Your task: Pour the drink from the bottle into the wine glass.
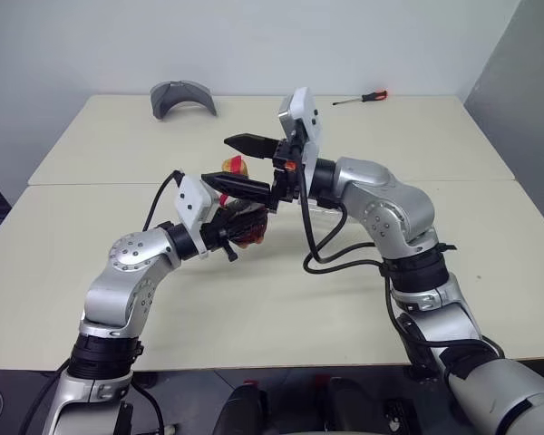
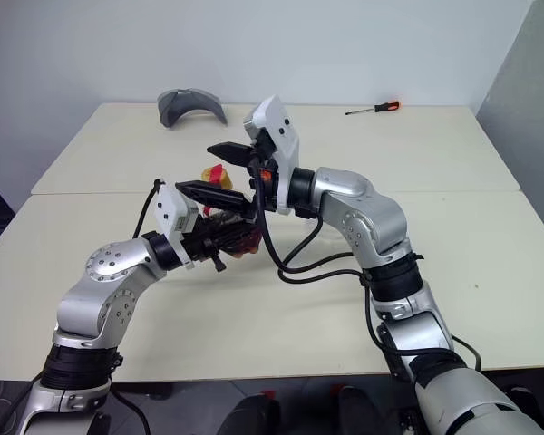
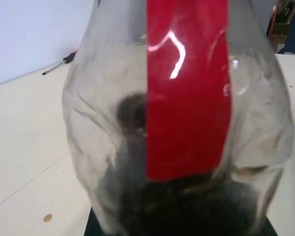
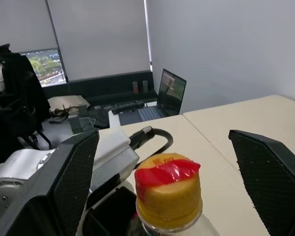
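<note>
Two grippers meet over the near half of the cream table (image 1: 91, 272), at the bottle (image 2: 219, 213). The bottle is held roughly upright, long axis vertical, neck and yellow cap (image 4: 168, 196) pointing up; its base is clear of the table. The left gripper (image 1: 240, 227) is clamped on the bottle's body, its fingers closed against the clear plastic, with the arm bent at the elbow and the forearm reaching forward and inward at a level attitude. Dark reddish-brown drink (image 3: 187, 206) sits in the lower part of the bottle. A red strip (image 3: 187, 88) runs lengthwise down the bottle wall and over the cap.

The right gripper (image 4: 164, 162) approaches from the robot's right, pointing toward the left across the bottle's neck. Its two black fingers (image 4: 270, 177) stand wide apart, one on each side of the cap, with clear gaps to it. The right forearm runs level above the table, wrist turned inward.

Faint embossed marks on the cap top cannot be read. A screwdriver (image 1: 361, 97) with a red handle and a grey curved object (image 1: 181, 97) lie at the far edge of the table, well apart from the grippers.
</note>
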Tool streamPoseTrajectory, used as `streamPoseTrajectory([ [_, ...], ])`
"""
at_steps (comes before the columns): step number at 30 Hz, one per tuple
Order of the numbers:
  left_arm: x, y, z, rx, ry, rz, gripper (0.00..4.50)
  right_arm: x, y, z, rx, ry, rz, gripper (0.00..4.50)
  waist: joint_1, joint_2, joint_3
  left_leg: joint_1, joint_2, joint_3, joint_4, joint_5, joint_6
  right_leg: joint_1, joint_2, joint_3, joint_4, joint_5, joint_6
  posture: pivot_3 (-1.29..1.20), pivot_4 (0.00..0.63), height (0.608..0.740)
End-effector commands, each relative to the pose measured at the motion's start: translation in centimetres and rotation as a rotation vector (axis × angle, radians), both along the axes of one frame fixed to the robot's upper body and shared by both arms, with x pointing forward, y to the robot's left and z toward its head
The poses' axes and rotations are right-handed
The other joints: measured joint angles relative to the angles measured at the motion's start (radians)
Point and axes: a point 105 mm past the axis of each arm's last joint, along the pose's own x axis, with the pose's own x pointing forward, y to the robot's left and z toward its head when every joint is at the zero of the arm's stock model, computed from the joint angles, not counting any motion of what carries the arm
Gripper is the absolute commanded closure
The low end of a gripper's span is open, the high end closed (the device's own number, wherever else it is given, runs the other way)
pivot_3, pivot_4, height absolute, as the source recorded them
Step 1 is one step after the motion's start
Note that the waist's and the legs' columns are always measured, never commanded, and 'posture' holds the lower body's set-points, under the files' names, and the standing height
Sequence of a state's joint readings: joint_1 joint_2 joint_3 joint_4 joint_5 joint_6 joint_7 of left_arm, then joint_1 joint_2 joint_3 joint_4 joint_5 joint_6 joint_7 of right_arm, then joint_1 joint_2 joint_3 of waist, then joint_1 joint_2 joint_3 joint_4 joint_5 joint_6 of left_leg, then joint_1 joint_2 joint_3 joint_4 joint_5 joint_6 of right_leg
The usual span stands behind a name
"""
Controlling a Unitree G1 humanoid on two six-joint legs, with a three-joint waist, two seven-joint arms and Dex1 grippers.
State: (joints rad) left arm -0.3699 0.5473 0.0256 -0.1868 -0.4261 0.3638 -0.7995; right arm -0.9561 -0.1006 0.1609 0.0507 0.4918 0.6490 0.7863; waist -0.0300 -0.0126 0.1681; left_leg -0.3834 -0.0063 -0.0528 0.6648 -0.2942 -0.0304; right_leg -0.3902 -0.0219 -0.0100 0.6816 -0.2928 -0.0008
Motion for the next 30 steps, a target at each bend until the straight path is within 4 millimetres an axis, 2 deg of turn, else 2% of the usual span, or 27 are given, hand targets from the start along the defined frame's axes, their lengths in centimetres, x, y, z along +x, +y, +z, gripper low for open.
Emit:
streamPoseTrajectory([
  [1, -0.1, -0.2, 1.7, -0.002, -0.076, -0.017, 3.64, -0.7, 0.4, 1.7, 0.028, -0.068, 0.032, 0.38, 0.0, 0.0, 0.0, 0.0, 0.0, 0.0, 0.0, 0.0, 0.0, 0.0, 0.0, 0.0, 0.0, 0.0, 0.0, 0.0, 0.15, 0.74],
  [3, -0.1, -0.3, 1.7, -0.002, -0.076, -0.018, 3.64, -0.6, 0.4, 1.8, 0.031, -0.066, 0.035, 0.93, 0.0, 0.0, 0.0, 0.0, 0.0, 0.0, 0.0, 0.0, 0.0, 0.0, 0.0, 0.0, 0.0, 0.0, 0.0, 0.0, 0.15, 0.74],
  [9, -0.5, -0.6, 1.4, -0.006, -0.071, -0.022, 3.64, -0.5, 0.3, 2.3, 0.052, -0.043, 0.047, 3.17, 0.0, 0.0, 0.0, 0.0, 0.0, 0.0, 0.0, 0.0, 0.0, 0.0, 0.0, 0.0, 0.0, 0.0, 0.0, 0.0, 0.15, 0.74],
  [15, -0.5, -0.7, 1.4, -0.008, -0.072, -0.022, 3.65, -0.6, 0.3, 2.6, 0.053, -0.038, 0.059, 3.24, 0.0, 0.0, 0.0, 0.0, 0.0, 0.0, 0.0, 0.0, 0.0, 0.0, 0.0, 0.0, 0.0, 0.0, 0.0, 0.0, 0.15, 0.74],
  [20, -1.0, -1.2, 1.6, -0.01, -0.073, -0.047, 3.65, -1.5, 0.4, 2.7, 0.032, -0.065, 0.152, 3.24, 0.0, 0.0, 0.0, 0.0, 0.0, 0.0, 0.0, 0.0, 0.0, 0.0, 0.0, 0.0, 0.0, 0.0, 0.0, 0.0, 0.15, 0.74],
  [26, -5.5, -3.0, 0.7, 0.01, -0.018, -0.197, 3.65, -2.9, 0.3, 1.9, -0.021, -0.101, 0.421, 3.24, -0.003, 0.0, 0.0, 0.0, 0.0, 0.0, -0.001, 0.0, 0.0, 0.0, 0.0, 0.0, -0.001, 0.0, 0.0, 0.0, 0.15, 0.74],
  [28, -7.5, -3.2, 0.8, 0.022, 0.004, -0.25, 3.65, -3.5, 0.4, 1.3, -0.068, -0.137, 0.533, 3.24, -0.006, 0.0, 0.001, 0.0, 0.001, 0.0, -0.001, 0.0, 0.0, 0.0, 0.0, 0.0, -0.001, 0.0, 0.0, 0.0, 0.15, 0.74],
  [30, -8.6, -3.2, 1.1, 0.029, 0.015, -0.271, 3.65, -3.6, 0.6, 0.9, -0.098, -0.152, 0.589, 3.24, -0.004, 0.001, 0.001, 0.001, 0.001, 0.0, -0.001, 0.0, 0.0, 0.0, 0.0, 0.0, 0.0, 0.0, 0.0, 0.0, 0.15, 0.74],
])
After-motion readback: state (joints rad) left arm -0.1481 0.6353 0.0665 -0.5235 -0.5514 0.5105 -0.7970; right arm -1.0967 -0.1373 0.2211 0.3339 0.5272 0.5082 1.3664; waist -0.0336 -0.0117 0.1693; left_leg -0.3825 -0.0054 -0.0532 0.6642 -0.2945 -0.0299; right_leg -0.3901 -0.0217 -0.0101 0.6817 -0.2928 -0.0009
